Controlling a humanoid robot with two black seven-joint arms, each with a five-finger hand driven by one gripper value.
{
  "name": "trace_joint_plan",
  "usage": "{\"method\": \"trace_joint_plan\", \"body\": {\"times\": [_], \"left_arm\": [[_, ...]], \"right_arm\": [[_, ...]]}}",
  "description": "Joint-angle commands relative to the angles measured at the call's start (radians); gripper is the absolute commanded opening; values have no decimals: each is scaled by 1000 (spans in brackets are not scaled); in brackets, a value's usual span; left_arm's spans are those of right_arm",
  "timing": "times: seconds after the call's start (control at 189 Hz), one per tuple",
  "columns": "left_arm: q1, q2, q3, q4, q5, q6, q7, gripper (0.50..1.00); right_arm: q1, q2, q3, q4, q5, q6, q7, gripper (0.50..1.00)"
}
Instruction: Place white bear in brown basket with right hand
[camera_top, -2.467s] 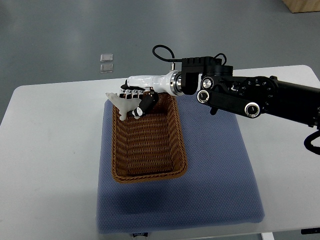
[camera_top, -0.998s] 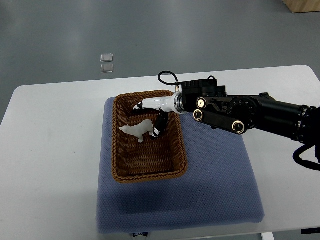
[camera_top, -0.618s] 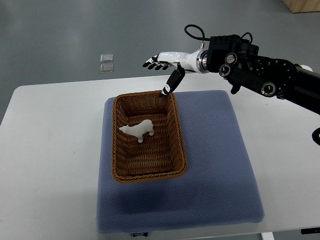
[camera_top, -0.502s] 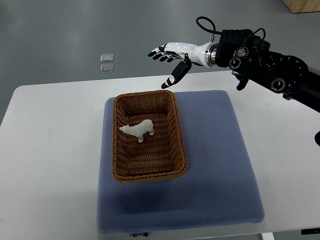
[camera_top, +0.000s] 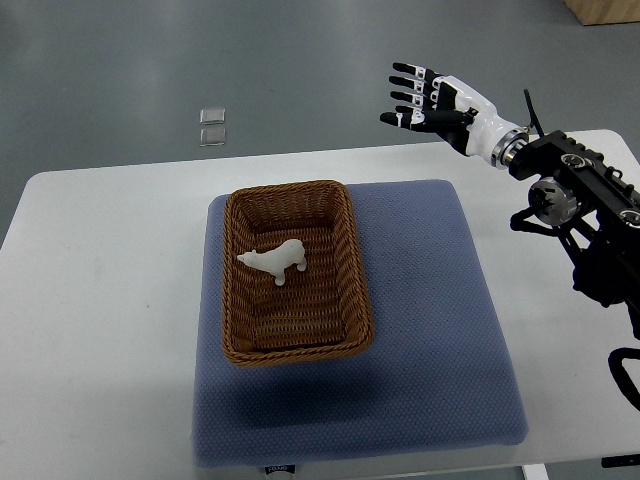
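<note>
The white bear (camera_top: 275, 263) stands in the brown basket (camera_top: 352, 260), so placing looks done; the right hand (camera_top: 432, 98), upper right, fingers spread and empty, need only retreat.

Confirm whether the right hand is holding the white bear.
No: the right hand is open above the table's far edge; the white bear stands in the brown basket.

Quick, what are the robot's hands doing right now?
Right hand: open, fingers spread, holding nothing, up beyond the table's far edge.
Left hand: not in view.
</note>
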Motion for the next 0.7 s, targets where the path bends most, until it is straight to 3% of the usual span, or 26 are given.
{"method": "trace_joint_plan", "body": {"times": [0.0, 0.227, 0.692], "left_arm": [[-1, 0, 1, 2, -1, 0, 0, 1000], [-1, 0, 2, -1, 1, 0, 0, 1000], [-1, 0, 2, -1, -1, 0, 0, 1000]], "right_arm": [[-21, 3, 22, -61, 233, 5, 15, 924], [-30, 18, 24, -154, 506, 12, 34, 930], [-64, 55, 25, -153, 529, 21, 60, 930]]}}
